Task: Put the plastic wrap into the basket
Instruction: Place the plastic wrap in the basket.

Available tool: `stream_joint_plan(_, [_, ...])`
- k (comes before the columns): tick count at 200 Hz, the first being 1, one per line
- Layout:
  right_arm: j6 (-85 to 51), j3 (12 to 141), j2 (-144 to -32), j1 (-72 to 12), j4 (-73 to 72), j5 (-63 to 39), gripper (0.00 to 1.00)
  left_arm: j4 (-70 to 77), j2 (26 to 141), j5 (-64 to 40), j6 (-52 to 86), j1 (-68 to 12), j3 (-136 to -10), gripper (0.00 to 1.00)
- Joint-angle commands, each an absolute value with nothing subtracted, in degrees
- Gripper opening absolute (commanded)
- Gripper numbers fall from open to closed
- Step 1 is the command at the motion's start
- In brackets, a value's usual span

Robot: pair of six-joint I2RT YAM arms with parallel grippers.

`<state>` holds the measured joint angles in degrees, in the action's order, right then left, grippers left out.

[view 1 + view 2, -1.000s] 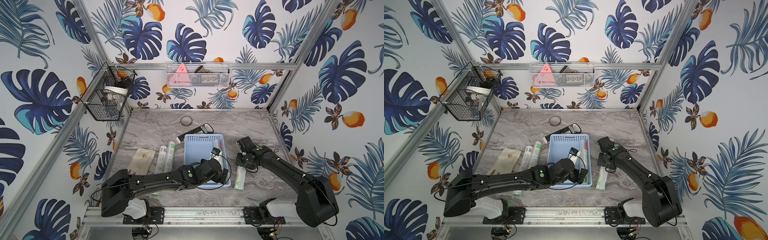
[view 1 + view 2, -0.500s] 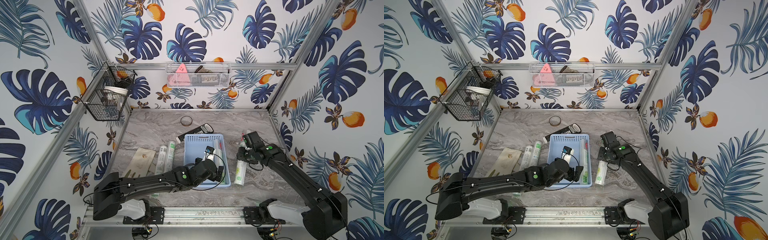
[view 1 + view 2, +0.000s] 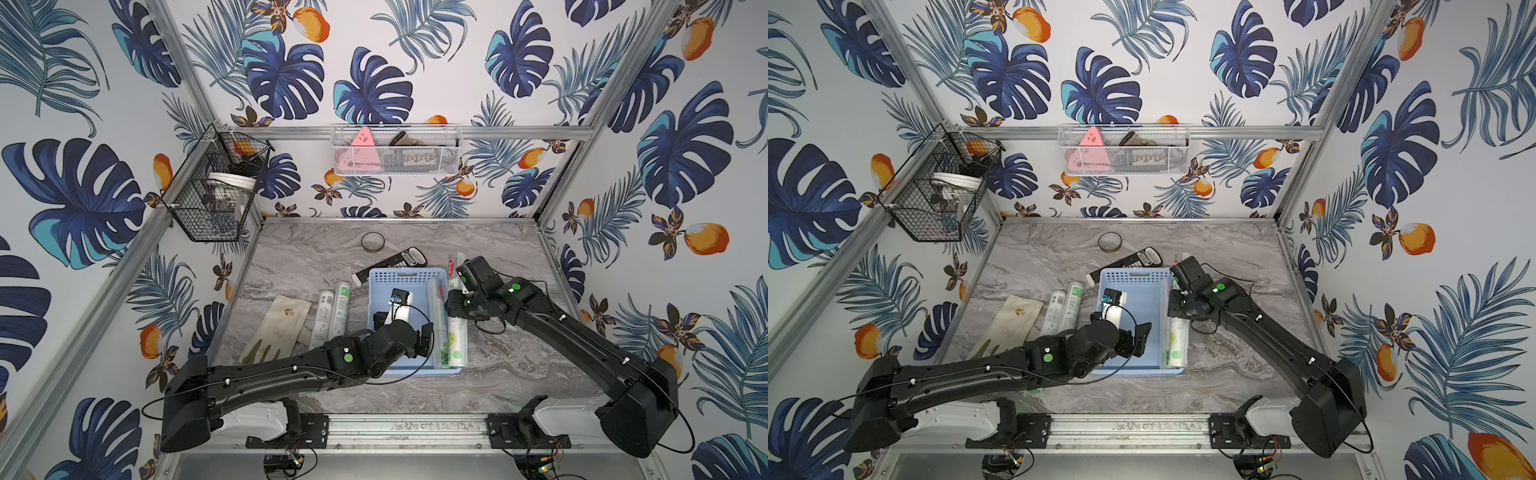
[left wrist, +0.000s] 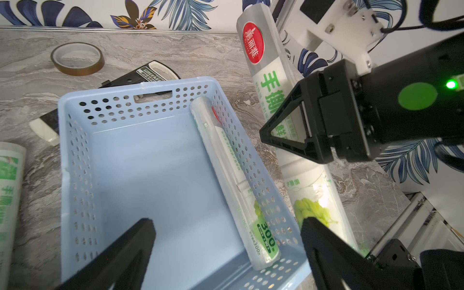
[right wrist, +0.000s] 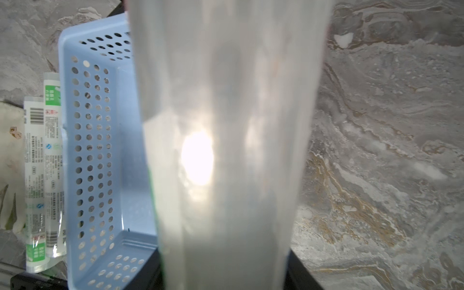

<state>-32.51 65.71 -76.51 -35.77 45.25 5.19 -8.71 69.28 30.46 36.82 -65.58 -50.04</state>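
- Our right fingers are clamped on one plastic wrap roll, which runs along the basket at its 3 o'clock wall.
- Our left fingers stand wide apart over the basket, holding nothing.
- We read a red "美丽雅" logo and green "手撕" on that roll, and "300" on the roll in the basket.
- We count four rolls: one clamped, one inside, and a pair of rolls side by side on the tabletop at 9 o'clock.
- One black device at 12 o'clock reads "GREENE".
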Motion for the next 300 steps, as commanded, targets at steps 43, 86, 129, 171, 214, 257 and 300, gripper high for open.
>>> stream_joint_plan(43, [-34.43, 69.81, -82.17, -39.17, 39.33, 4.49, 0.43, -12.26, 63.66, 37.17, 38.59, -65.57, -46.81, 0.99])
stream_joint_plan(86, [-33.92, 71.84, -89.36, -39.98, 36.75, 2.45, 0.43, -13.81, 62.75, 34.84, 38.18, -63.35, -45.64, 0.99])
stream_joint_plan(129, [-33.39, 75.24, -97.65, -40.17, 36.96, 1.55, 0.43, -10.47, 61.13, 17.39, 39.14, -52.54, -42.49, 0.99])
stream_joint_plan(171, [-34.16, 77.11, -103.33, -40.52, 37.64, 1.67, 0.43, -9.74, 61.18, 9.75, 38.26, -47.24, -41.58, 0.99])
stream_joint_plan(214, [-34.45, 78.60, -106.96, -40.96, 39.79, 3.85, 0.43, -8.79, 64.63, 5.78, 37.00, -47.17, -42.74, 0.99])
stream_joint_plan(257, [-34.46, 79.05, -108.22, -40.96, 39.70, 3.96, 0.43, -7.46, 66.88, 3.72, 37.43, -47.19, -43.08, 0.99])
stream_joint_plan(300, [-34.36, 79.11, -109.94, -40.96, 41.13, 4.98, 0.42, -8.00, 66.28, 4.83, 38.03, -47.17, -43.02, 0.99])
